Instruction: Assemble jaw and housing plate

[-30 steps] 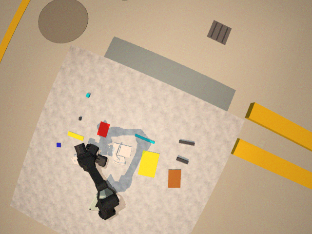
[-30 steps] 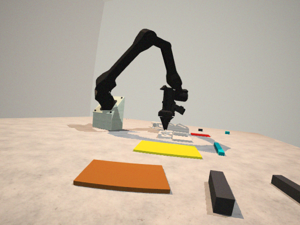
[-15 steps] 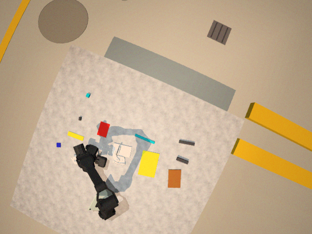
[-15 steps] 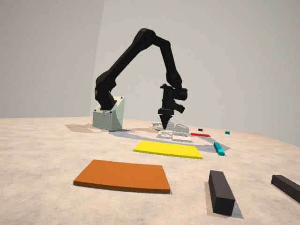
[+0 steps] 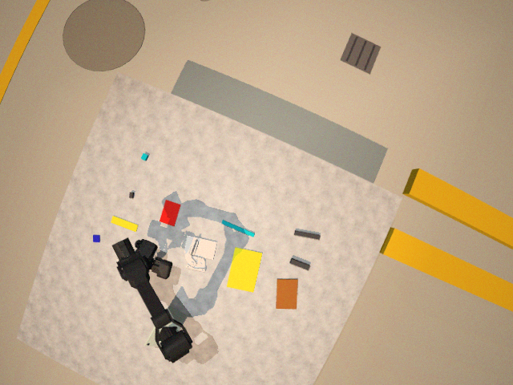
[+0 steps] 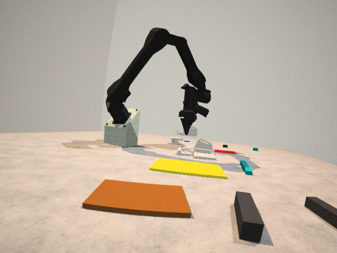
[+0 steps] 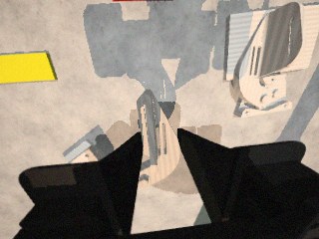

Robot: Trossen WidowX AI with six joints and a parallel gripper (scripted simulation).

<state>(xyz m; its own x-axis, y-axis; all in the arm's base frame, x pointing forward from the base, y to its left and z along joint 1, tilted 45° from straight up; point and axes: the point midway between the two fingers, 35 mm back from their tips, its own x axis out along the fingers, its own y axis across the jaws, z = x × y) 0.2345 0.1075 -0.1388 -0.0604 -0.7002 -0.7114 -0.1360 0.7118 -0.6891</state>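
My gripper (image 6: 186, 133) (image 7: 159, 133) is shut on the loose pale jaw (image 6: 194, 131) (image 7: 169, 154), holding it above the table, left of the base in the wrist view. The pale base (image 5: 208, 249) (image 6: 205, 156) (image 7: 310, 57) stands on the table, with the other jaw (image 6: 203, 145) (image 7: 283, 42) on it. Small round studs show below that jaw in the wrist view; which is the free pin I cannot tell. A small pale part (image 6: 176, 139) (image 7: 80, 151), seemingly the housing plate, lies beyond the base in the exterior view, partly hidden by a finger in the wrist view.
A red plate (image 5: 170, 212) (image 6: 225, 151) and teal bar (image 5: 238, 228) (image 6: 246, 167) lie near the base. A yellow plate (image 5: 244, 269) (image 6: 189, 168) and orange plate (image 5: 286, 293) (image 6: 138, 197) lie to its right in the top view. A yellow bar (image 5: 124, 223) (image 7: 25, 68) lies left.
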